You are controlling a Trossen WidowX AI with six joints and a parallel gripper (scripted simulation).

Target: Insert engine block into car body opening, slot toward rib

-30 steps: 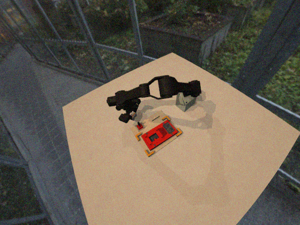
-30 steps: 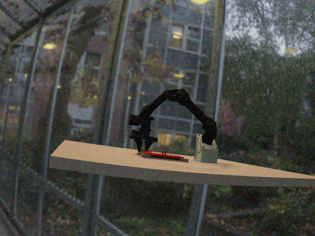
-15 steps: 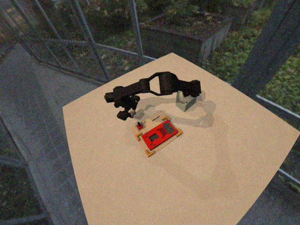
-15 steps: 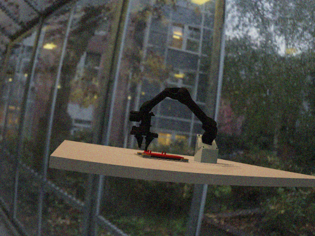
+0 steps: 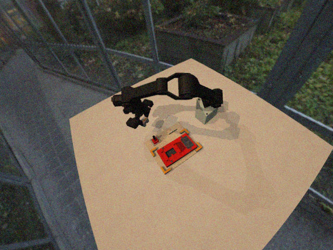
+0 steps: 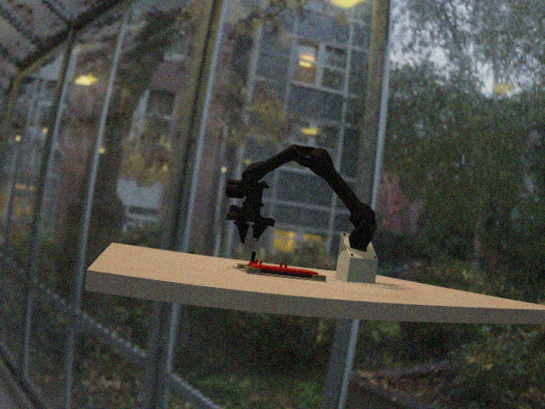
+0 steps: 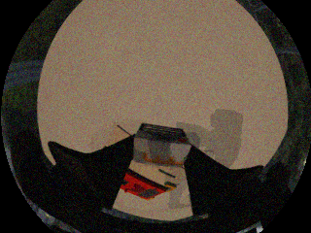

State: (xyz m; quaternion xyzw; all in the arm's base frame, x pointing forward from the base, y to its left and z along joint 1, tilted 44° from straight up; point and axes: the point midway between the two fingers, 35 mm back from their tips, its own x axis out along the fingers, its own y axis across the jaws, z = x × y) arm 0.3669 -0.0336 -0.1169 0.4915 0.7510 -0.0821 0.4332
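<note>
My gripper is shut on the engine block, a grey block with a dark ribbed top and some orange low on its side. The block is held in the air, above and behind the left part of the board in the top view. The red car body lies flat between orange corner brackets. It has a dark opening toward its left end and a larger grey area toward its right end. The rib and the block's slot side cannot be made out.
The pale board under the car body also carries a small red piece with a black upright knob. A thin black bar lies behind the body. The arm's grey base stands to the right.
</note>
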